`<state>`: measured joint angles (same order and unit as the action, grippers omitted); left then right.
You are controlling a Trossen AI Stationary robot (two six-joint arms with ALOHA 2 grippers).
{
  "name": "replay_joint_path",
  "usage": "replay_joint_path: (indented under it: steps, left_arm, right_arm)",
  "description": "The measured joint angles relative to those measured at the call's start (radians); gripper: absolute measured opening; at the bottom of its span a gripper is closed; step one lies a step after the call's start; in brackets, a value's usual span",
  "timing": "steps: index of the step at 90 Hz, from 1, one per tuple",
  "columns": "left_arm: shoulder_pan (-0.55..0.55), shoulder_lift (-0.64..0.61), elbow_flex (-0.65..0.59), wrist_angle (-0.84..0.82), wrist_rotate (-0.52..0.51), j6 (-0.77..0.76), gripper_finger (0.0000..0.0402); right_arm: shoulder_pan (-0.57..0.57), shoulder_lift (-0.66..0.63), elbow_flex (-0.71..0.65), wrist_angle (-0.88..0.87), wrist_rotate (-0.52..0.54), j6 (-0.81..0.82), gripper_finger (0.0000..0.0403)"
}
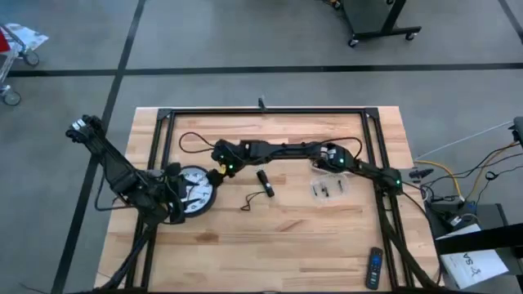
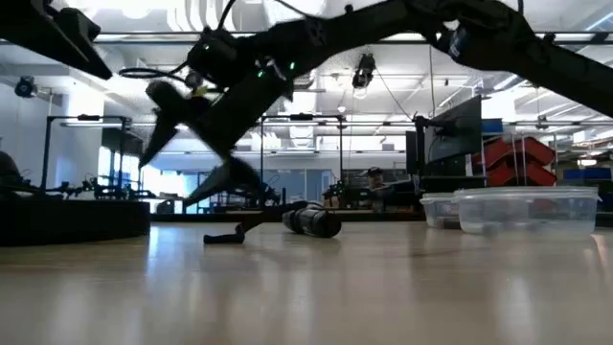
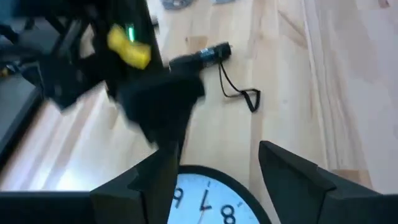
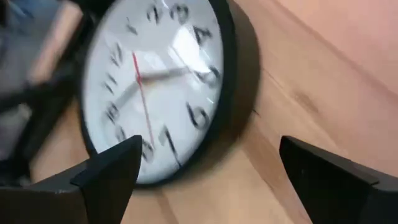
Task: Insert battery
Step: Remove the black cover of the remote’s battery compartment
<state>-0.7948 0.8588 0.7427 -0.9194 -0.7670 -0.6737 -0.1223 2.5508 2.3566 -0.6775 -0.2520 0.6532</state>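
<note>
A round black-rimmed wall clock [image 1: 196, 189] lies face up on the table's left part. My left gripper [image 1: 175, 201] is open at the clock's left edge, and the clock face [image 3: 208, 202] shows between its fingers. My right gripper [image 1: 219, 167] hovers open just above the clock's right edge and looks down on the face [image 4: 158, 87]. In the low view my right gripper [image 2: 187, 153] hangs above the table. I cannot make out a battery. A clear tub [image 1: 329, 189] holds small pieces too small to name. My left gripper stands with a finger [image 3: 146, 180] on either side of the clock's rim [image 3: 249, 193], coming in from the table's left. Whether the fingers touch the clock I cannot tell.
A small black torch with a wrist cord [image 1: 264, 181] lies at mid-table, right of the clock. A remote control [image 1: 373, 268] lies near the front right corner. A black frame [image 1: 261, 112] runs along the table's far and side edges. Bare wood shows along the front.
</note>
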Motion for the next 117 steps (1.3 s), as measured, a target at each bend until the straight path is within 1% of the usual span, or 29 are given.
replay_joint_path:
  steps: [5, 17, 21, 29, 33, 37, 48, 53, 60, 69, 74, 79, 87, 99, 110, 117]
  left_arm:
    - [0.000, 0.002, -0.013, 0.002, 0.000, -0.012, 0.0197]
    - [0.001, 0.003, -0.064, 0.041, -0.005, -0.026, 0.0188]
    - [0.001, 0.003, -0.082, 0.075, -0.018, -0.025, 0.0184]
    - [0.001, 0.002, -0.117, 0.174, -0.059, -0.021, 0.0177]
    - [0.001, 0.002, -0.131, 0.220, -0.084, -0.007, 0.0174]
    - [0.003, 0.002, -0.143, 0.270, -0.117, 0.010, 0.0170]
    - [0.004, 0.008, -0.183, 0.428, -0.285, 0.046, 0.0160]
    - [0.005, 0.011, -0.209, 0.510, -0.335, 0.047, 0.0156]
    - [0.005, 0.020, -0.237, 0.615, -0.337, 0.047, 0.0150]
    - [0.005, 0.033, -0.278, 0.748, -0.324, 0.056, 0.0143]
    - [0.005, 0.044, -0.291, 0.793, -0.324, 0.074, 0.0140]
    - [0.005, 0.060, -0.299, 0.808, -0.323, 0.079, 0.0137]
    - [0.005, 0.095, -0.301, 0.824, -0.323, 0.069, 0.0133]
    - [0.005, 0.168, -0.299, 0.873, -0.323, 0.063, 0.0126]
    - [0.012, 0.222, -0.258, 0.877, -0.320, 0.131, 0.0120]
    - [0.022, 0.241, -0.222, 0.877, -0.312, 0.135, 0.0117]
  right_arm:
    - [-0.002, -0.034, 0.000, -0.119, 0.023, -0.090, 0.0359]
    - [-0.003, -0.116, 0.000, -0.438, 0.173, -0.283, 0.0359]
    - [-0.003, -0.144, 0.000, -0.532, 0.230, -0.312, 0.0359]
    - [-0.002, -0.188, 0.000, -0.668, 0.342, -0.338, 0.0359]
    - [-0.002, -0.207, 0.000, -0.711, 0.382, -0.344, 0.0359]
    - [-0.001, -0.216, 0.001, -0.744, 0.399, -0.352, 0.0359]
    - [0.010, -0.232, -0.002, -0.855, 0.402, -0.358, 0.0359]
    - [0.022, -0.232, -0.003, -0.893, 0.402, -0.360, 0.0359]
    - [0.048, -0.238, -0.027, -0.892, 0.383, -0.376, 0.0359]
    - [0.097, -0.246, -0.056, -0.892, 0.281, -0.392, 0.0359]
    - [0.129, -0.248, -0.079, -0.893, 0.241, -0.392, 0.0359]
    - [0.168, -0.250, -0.106, -0.894, 0.218, -0.396, 0.0359]
    - [0.239, -0.258, -0.151, -0.893, 0.218, -0.398, 0.0359]
    - [0.360, -0.280, -0.224, -0.894, 0.214, -0.337, 0.0359]
    - [0.456, -0.288, -0.295, -0.892, 0.213, -0.285, 0.0359]
    - [0.509, -0.309, -0.344, -0.894, 0.187, -0.247, 0.0359]
